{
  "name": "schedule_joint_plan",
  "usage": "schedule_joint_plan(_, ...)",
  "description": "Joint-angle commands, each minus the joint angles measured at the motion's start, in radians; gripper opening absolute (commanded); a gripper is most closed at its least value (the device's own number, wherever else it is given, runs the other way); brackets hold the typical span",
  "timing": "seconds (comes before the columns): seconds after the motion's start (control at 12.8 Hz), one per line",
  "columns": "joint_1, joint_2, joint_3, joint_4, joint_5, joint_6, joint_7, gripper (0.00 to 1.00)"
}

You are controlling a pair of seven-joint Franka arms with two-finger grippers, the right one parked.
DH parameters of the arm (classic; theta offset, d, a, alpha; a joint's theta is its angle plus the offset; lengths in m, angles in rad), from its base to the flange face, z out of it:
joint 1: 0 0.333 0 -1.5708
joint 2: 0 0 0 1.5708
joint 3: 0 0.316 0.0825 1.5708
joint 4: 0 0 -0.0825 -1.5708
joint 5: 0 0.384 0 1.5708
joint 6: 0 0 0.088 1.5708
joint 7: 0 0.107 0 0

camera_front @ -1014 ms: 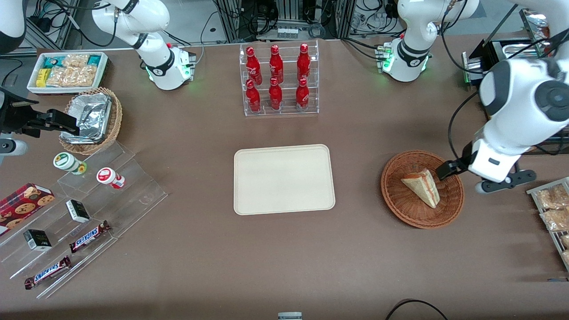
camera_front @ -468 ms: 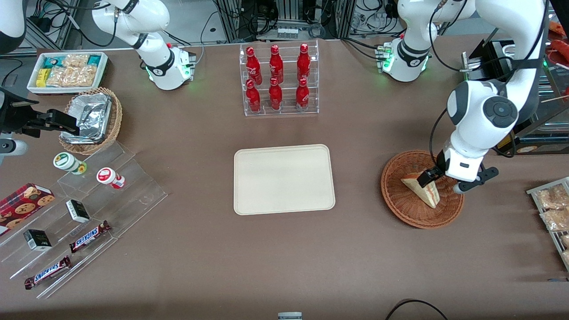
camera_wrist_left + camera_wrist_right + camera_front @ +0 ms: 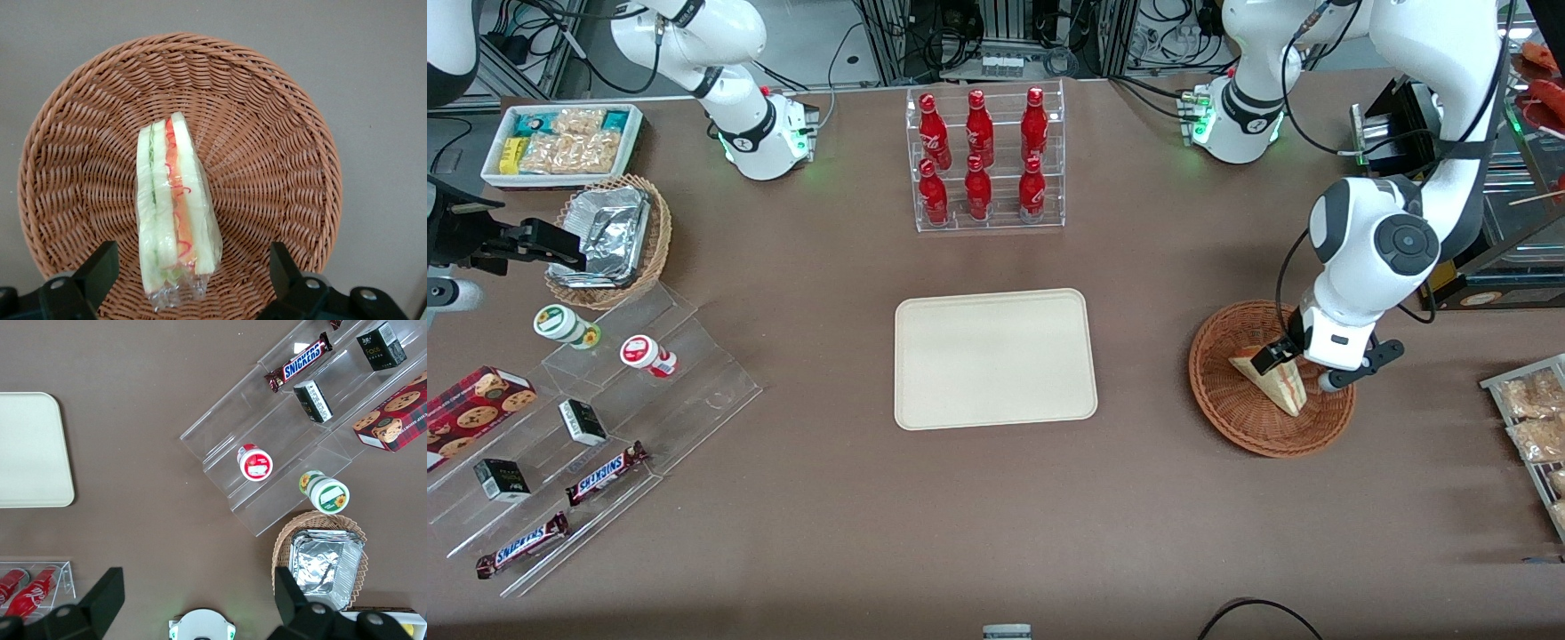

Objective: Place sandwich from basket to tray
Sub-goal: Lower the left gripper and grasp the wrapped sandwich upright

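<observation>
The plastic-wrapped sandwich [image 3: 1278, 386] [image 3: 175, 213] lies on edge in the round reddish-brown wicker basket [image 3: 1232, 418] [image 3: 267, 133], toward the working arm's end of the table. My left gripper [image 3: 1273, 358] [image 3: 192, 275] hangs well above the sandwich. It is open, its two black fingers not yet down around the wedge. The cream tray [image 3: 996, 360] [image 3: 30, 450] lies flat and bare at the middle of the table, beside the basket.
A clear rack of red bottles [image 3: 984, 160] stands farther from the front camera than the tray. Toward the parked arm's end are a lighter basket of foil trays [image 3: 609, 236], a white snack bin [image 3: 560, 142] and acrylic steps [image 3: 605, 418]. A packet rack [image 3: 1534, 427] sits by the basket.
The left arm has swung in over the basket and come down. Its gripper went from the basket's rim to well above the sandwich, still open. The sandwich has not moved.
</observation>
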Motion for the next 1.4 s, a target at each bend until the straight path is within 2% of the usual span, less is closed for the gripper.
schedule_joint_plan(0.0,0.001,0.035,-0.001,-0.002,-0.001,0.044,-0.017,1.00)
schedule_joint_plan(0.62,0.008,0.088,0.003,-0.013,0.003,0.063,-0.015,0.99)
schedule_joint_plan(0.7,0.010,0.091,0.005,-0.013,0.003,0.063,-0.014,0.92)
schedule_joint_plan(0.78,0.010,0.091,0.005,-0.013,0.003,0.061,-0.015,0.69)
schedule_joint_plan(0.86,0.010,0.088,0.006,-0.011,0.003,0.058,-0.012,0.33)
schedule_joint_plan(0.94,0.010,0.083,0.006,-0.011,0.004,0.055,-0.008,0.09)
schedule_joint_plan(1.01,0.011,0.077,0.009,-0.008,0.010,0.051,-0.003,0.00)
schedule_joint_plan(1.17,0.011,0.051,0.009,0.018,0.010,0.008,-0.003,0.00)
schedule_joint_plan(1.33,0.007,0.020,0.008,0.091,0.012,-0.114,-0.003,0.00)
